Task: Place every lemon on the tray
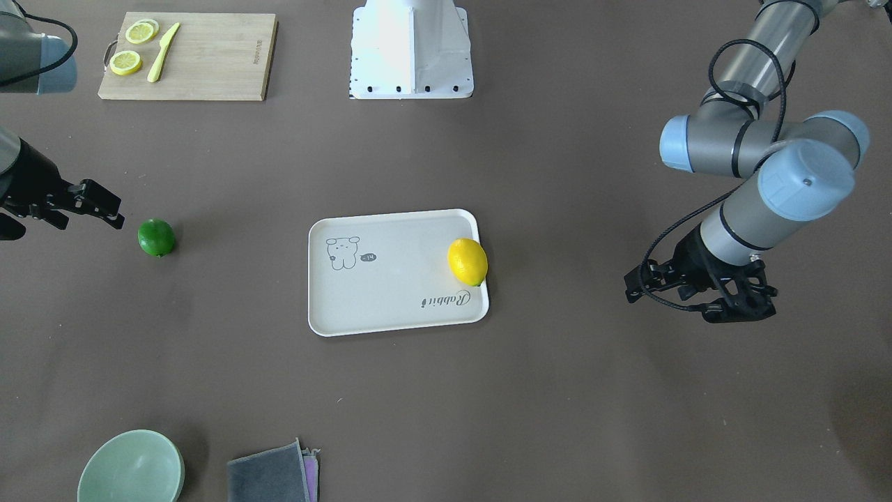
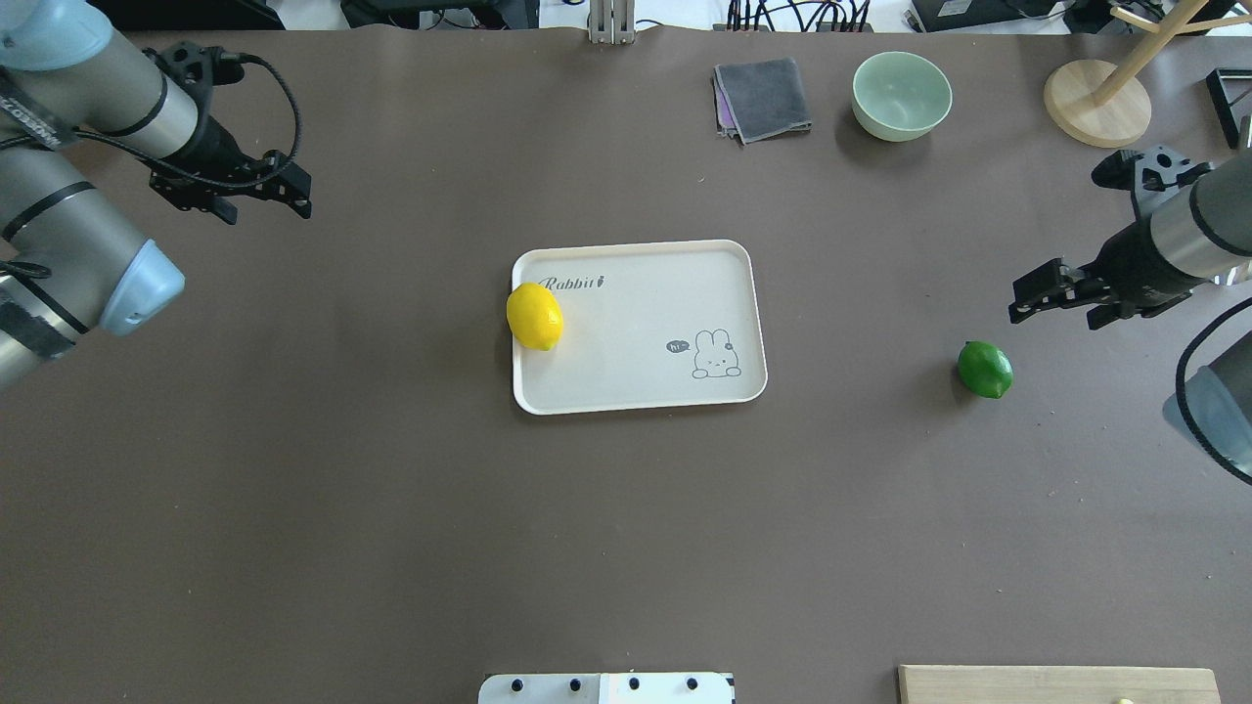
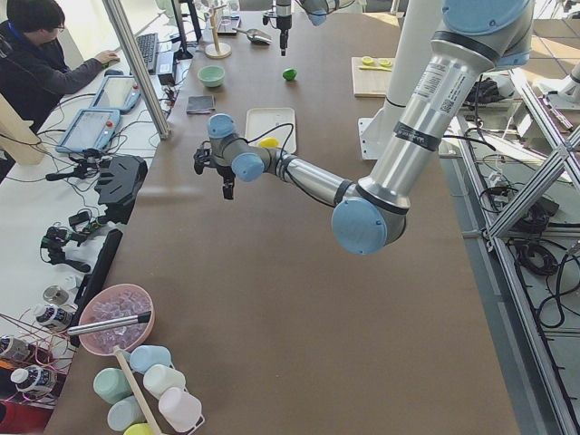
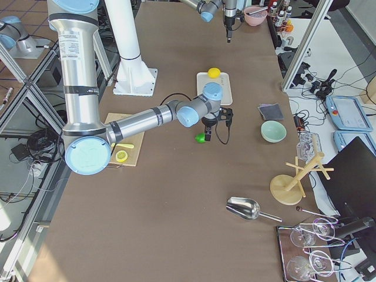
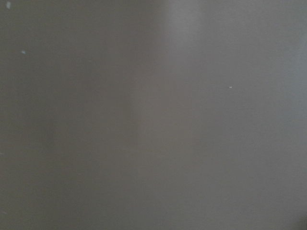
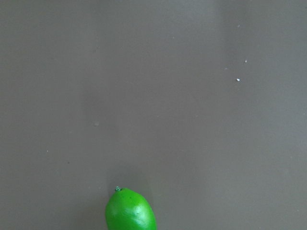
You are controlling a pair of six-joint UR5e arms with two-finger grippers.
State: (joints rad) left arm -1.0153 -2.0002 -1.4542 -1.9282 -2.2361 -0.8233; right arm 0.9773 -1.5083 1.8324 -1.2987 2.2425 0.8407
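Note:
The yellow lemon lies on the off-white tray, against its left rim; it also shows in the front view. The green lemon lies on the bare table, well right of the tray, and shows in the front view. My right gripper hovers open and empty just beyond the green lemon, not touching it. In the right wrist view the green lemon sits at the bottom edge. My left gripper is open and empty, far left of the tray.
A wooden cutting board with lemon slices and a yellow knife lies at the near right corner. A green bowl, a grey cloth and a wooden stand stand along the far edge. The robot's base is at the near middle.

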